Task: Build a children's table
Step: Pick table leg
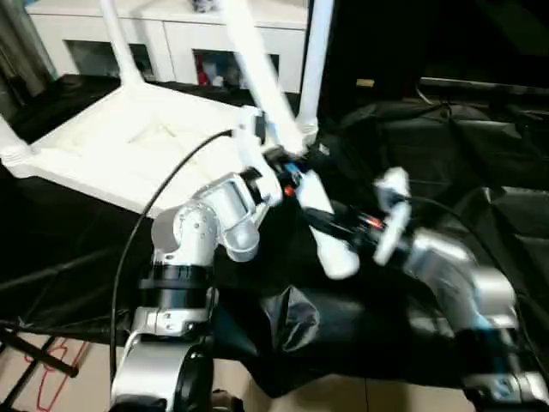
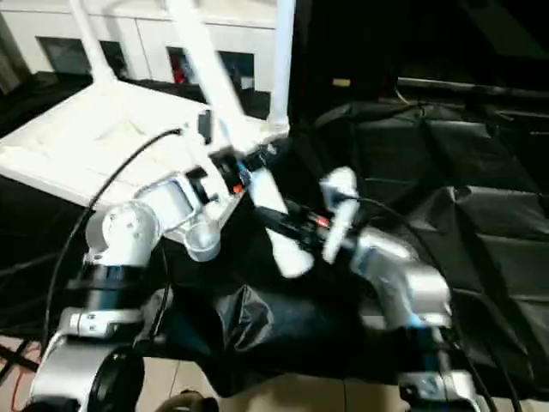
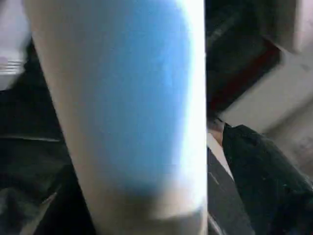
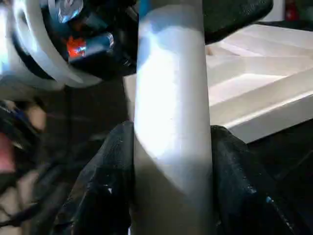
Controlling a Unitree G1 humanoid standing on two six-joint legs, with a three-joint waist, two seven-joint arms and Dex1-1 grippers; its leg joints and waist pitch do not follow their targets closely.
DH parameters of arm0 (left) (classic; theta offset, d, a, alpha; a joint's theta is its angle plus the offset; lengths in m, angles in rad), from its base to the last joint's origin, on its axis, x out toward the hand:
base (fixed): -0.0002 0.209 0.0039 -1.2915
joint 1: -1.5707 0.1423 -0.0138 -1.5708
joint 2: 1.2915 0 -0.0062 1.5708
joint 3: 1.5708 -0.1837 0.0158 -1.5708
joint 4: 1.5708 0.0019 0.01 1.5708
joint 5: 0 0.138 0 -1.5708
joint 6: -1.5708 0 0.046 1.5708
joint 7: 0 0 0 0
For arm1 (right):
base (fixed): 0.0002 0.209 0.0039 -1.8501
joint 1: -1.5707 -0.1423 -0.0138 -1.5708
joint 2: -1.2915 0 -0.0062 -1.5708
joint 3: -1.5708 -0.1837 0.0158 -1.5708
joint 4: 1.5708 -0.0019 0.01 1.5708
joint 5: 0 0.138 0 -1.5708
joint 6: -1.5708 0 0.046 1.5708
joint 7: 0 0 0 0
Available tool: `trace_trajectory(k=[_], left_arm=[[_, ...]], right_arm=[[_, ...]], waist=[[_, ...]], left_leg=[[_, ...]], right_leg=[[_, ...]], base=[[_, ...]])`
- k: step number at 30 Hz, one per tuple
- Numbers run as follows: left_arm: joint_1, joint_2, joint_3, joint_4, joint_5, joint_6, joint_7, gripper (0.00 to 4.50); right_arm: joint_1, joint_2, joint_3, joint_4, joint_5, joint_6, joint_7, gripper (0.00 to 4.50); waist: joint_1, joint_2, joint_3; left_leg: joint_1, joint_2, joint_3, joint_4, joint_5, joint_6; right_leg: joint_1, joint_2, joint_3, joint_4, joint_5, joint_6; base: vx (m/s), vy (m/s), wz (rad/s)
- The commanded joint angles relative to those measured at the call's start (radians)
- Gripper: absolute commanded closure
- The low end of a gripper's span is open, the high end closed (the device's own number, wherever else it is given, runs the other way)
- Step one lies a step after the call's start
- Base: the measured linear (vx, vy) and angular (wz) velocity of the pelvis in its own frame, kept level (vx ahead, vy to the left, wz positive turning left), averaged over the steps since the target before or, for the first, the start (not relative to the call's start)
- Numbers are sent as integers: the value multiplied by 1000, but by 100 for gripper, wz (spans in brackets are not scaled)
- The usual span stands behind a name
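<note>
Silver forearms fill the near ground over a black cloth [image 1: 343, 335]. Between them a loose white leg [image 1: 292, 146] slants from far left to near right, its thick end [image 1: 341, 257] nearest. Right gripper [image 1: 364, 227] is clamped on the leg close to that end. Left gripper [image 1: 287, 167] sits at the leg farther up; its jaws are apart; whether they are moving, I cannot tell. Far left, the table top [image 1: 129, 142] lies underside up, with legs [image 1: 316, 60] standing in its sockets. A white cabinet [image 1: 171, 39] stands behind.

No legible text, label, brand, number or sign on anything in view.
</note>
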Motion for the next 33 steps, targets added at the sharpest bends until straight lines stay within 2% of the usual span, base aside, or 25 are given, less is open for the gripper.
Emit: trace_trajectory(k=[1,3,4,7,8,10,13,15,16,17,18,20,22,24,25,26,27,29,33], left_arm=[[-33,-6,10,6,6,-14,47,124],[-45,-10,24,32,24,-30,97,136],[-52,-16,43,46,35,-50,145,166],[-52,-21,51,44,51,-63,183,169],[-53,-21,51,43,54,-64,190,169],[-55,-24,56,41,60,-68,215,206],[-54,-25,54,37,53,-77,216,210],[-52,-20,41,30,51,-75,198,249],[-48,-11,25,22,55,-72,176,250],[-44,3,-1,13,64,-71,141,251],[-41,9,-9,9,64,-71,126,251],[-39,20,-22,2,57,-68,86,263],[-37,56,-56,-22,33,-48,-18,263],[-36,88,-82,-47,2,-19,-108,265],[-34,120,-109,-68,-29,10,-201,265],[-34,120,-109,-68,-29,10,-201,265],[-31,151,-138,-86,-53,27,-291,265],[-30,171,-157,-98,-64,34,-347,266],[-35,205,-180,-129,-120,71,-485,266]], right_arm=[[-12,6,22,-5,-30,-6,-35,265],[-32,22,23,-2,-42,-7,-65,265],[-53,40,27,4,-54,-15,-95,265],[-65,50,30,7,-57,-23,-110,265],[-66,52,29,8,-57,-22,-115,265],[-74,59,29,10,-55,-19,-131,265],[-76,64,32,4,-56,-17,-139,265],[-77,66,34,2,-61,-20,-145,265],[-81,70,25,6,-42,0,-139,265],[-86,70,11,5,-11,33,-124,230],[-86,68,9,2,-4,40,-118,230],[-85,59,8,-2,3,50,-106,193],[-79,21,11,-15,39,97,-46,190],[-71,-21,26,-28,64,137,18,165],[-66,-57,43,-29,69,160,64,153],[-66,-57,43,-29,69,160,64,148],[-65,-91,63,-31,74,179,114,144],[-66,-111,76,-37,80,192,148,115],[-82,-146,95,-41,108,221,210,106]], waist=[[0,-23,-77],[1,-22,-79],[1,-23,-79],[1,-24,-77],[2,-24,-78],[2,-27,-78],[3,-27,-78],[2,-27,-78],[2,-28,-77],[2,-28,-77],[3,-25,-78],[3,-25,-78],[5,-23,-78],[7,-22,-80],[7,-26,-79],[9,-30,-78],[7,-28,-77],[5,-32,-76],[4,-36,-76]], left_leg=[[31,85,-44,-67,-46,59],[32,86,-46,-66,-33,64],[32,86,-46,-66,-28,67],[33,87,-46,-67,-38,63],[32,87,-46,-67,-37,62],[32,87,-46,-67,-30,64],[32,87,-45,-66,-26,64],[33,87,-46,-67,-32,61],[33,86,-45,-67,-31,61],[32,86,-45,-67,-28,64],[33,86,-46,-67,-27,64],[33,86,-46,-66,-20,63],[33,86,-45,-66,-20,63],[35,87,-45,-65,-12,62],[35,87,-45,-65,-11,61],[33,85,-43,-65,-14,59],[33,84,-42,-65,-17,58],[34,86,-42,-66,-27,51],[34,85,-41,-66,-28,49]], right_leg=[[38,-106,64,-79,35,-227],[36,-103,64,-74,62,-230],[36,-103,64,-74,75,-233],[37,-105,65,-74,74,-232],[38,-106,65,-73,78,-231],[39,-105,65,-71,92,-230],[39,-107,65,-71,97,-234],[39,-106,64,-70,94,-233],[39,-106,65,-70,96,-234],[39,-106,65,-70,98,-234],[39,-105,65,-69,97,-234],[39,-105,64,-68,106,-234],[39,-104,64,-67,111,-234],[40,-103,63,-63,128,-237],[41,-104,63,-62,130,-239],[43,-106,63,-63,112,-242],[40,-105,63,-64,103,-242],[40,-105,63,-66,82,-246],[41,-107,63,-65,74,-253]], base=[[0,0,0],[0,0,0],[0,0,0],[0,0,0],[0,0,0],[0,0,0],[0,0,0],[0,0,0],[0,0,0],[0,0,0],[0,0,0],[0,0,0],[0,0,0],[0,0,0],[0,0,0],[0,0,0],[0,0,0],[0,0,0],[0,0,0]])
